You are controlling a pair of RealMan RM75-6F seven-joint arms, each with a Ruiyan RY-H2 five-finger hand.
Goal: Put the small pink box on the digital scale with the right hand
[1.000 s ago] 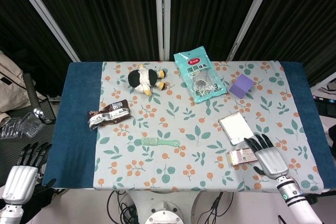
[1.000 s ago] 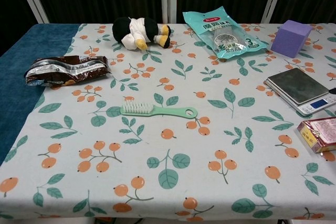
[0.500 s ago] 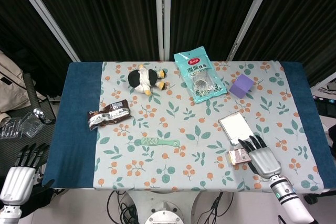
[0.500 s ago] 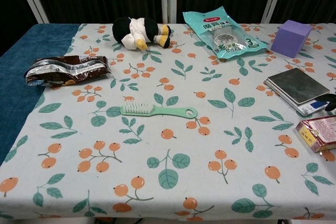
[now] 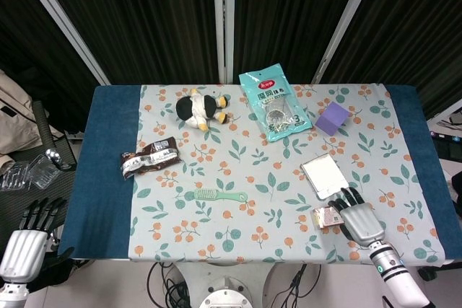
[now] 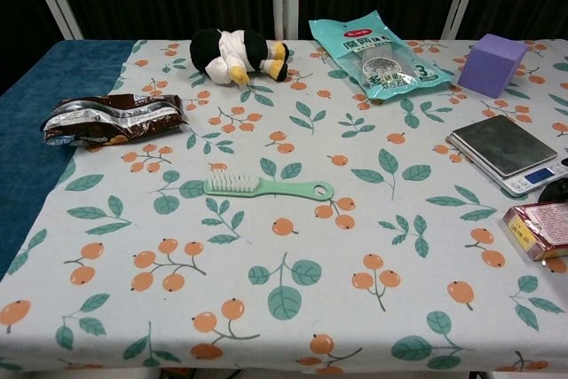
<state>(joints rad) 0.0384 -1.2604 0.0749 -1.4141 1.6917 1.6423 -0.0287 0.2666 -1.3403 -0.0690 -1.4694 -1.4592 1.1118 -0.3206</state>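
The small pink box (image 5: 325, 216) (image 6: 540, 229) lies flat on the tablecloth near the front right edge. My right hand (image 5: 358, 218) is right beside and partly over the box's right end, fingers half closed and pointing toward the scale, with nothing gripped. In the chest view only a dark fingertip (image 6: 559, 189) shows at the right edge. The digital scale (image 5: 324, 175) (image 6: 506, 151) sits just behind the box with nothing on its platform. My left hand (image 5: 29, 238) hangs off the table at the lower left, fingers apart and empty.
A purple block (image 5: 333, 117) and a teal snack bag (image 5: 273, 104) lie behind the scale. A green brush (image 5: 219, 195) is mid-table, a plush penguin (image 5: 201, 108) further back and a brown wrapper (image 5: 149, 157) to the left.
My right hand has slid left and slightly down, from beside the box to partly over its right end. The box stays on the table. The left hand has barely moved.
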